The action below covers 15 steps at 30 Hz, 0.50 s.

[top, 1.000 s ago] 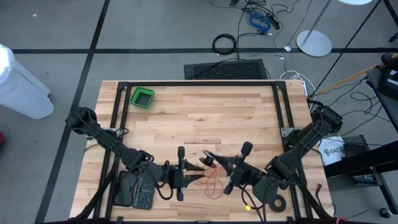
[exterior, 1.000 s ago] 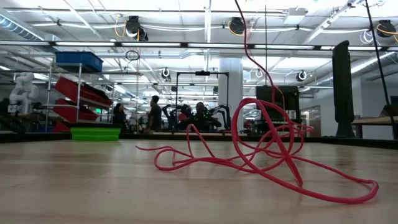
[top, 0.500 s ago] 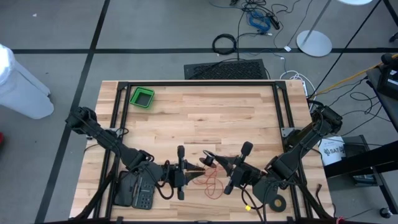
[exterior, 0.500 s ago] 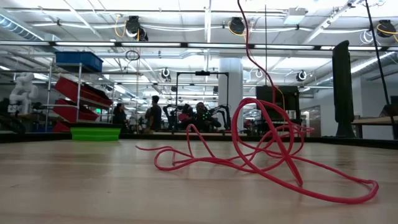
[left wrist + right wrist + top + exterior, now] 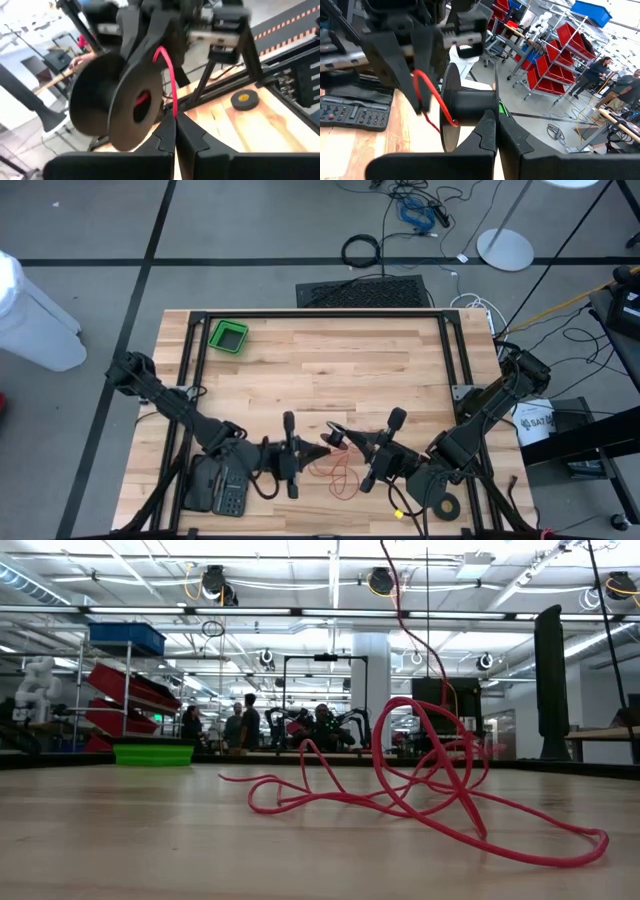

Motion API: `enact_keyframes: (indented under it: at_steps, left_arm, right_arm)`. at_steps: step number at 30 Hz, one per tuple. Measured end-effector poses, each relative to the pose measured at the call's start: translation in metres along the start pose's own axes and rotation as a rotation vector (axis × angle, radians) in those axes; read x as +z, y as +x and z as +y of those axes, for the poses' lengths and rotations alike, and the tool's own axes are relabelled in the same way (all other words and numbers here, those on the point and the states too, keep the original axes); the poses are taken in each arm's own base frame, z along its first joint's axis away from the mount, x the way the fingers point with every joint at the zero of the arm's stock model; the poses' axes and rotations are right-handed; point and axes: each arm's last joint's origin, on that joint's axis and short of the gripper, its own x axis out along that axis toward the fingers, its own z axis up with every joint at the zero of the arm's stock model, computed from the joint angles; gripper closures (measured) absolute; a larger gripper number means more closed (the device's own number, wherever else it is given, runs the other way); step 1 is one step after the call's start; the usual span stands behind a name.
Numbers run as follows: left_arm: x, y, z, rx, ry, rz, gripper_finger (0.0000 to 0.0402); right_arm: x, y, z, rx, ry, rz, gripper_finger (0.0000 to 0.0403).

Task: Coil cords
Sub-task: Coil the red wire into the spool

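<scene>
A red cord [image 5: 430,790] lies in loose loops on the table near its front edge [image 5: 340,472]. One strand [image 5: 392,600] rises out of the low view. It runs up to a black spool [image 5: 117,102], held in the air above the loops. My right gripper [image 5: 492,125] is shut on the spool [image 5: 335,437]. My left gripper [image 5: 174,122] reaches level from the table's left [image 5: 318,463] and is shut on the cord just below the spool. A green bin [image 5: 228,337] stands at the far left. My left gripper pinches one strand of the red cord [image 5: 173,107] between its two fingertips, coming level from the table's left. The strand runs in a loose curve from the fingertips up to the spool's rim [image 5: 159,51]. Below the pinch the cord hangs slack onto the table. My right gripper holds the black spool at the end nearest it [image 5: 482,111], coming level from the table's right. Its own fingers hide the exact spot. The spool is lifted clear of the table with its axis about level, and the cord [image 5: 432,95] leaves it toward my left gripper.
A black tape ring [image 5: 447,506] lies at the front right corner. A dark keypad unit [image 5: 225,490] sits under my left arm at the front left. A black frame [image 5: 320,314] borders the table. People stand in the room beyond.
My left gripper has shut, its fingertips closing on the red cord below the spool, without changing place. The loops on the table and the spool have stayed as they were.
</scene>
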Motion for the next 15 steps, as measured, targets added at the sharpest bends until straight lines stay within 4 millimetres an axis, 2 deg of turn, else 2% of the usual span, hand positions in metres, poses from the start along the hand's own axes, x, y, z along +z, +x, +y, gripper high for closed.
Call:
enact_keyframes:
  at_steps: [8, 15]
  left_arm:
    - [0.029, -0.015, -0.005, 0.063, 0.022, -0.028, 0.0399]
    - [0.035, -0.029, -0.013, 0.180, 0.112, 0.040, 0.0399]
  right_arm:
    - [0.000, 0.000, 0.000, 0.016, 0.000, -0.001, 0.0403]
    - [0.000, 0.000, 0.002, 0.061, 0.005, -0.005, 0.0403]
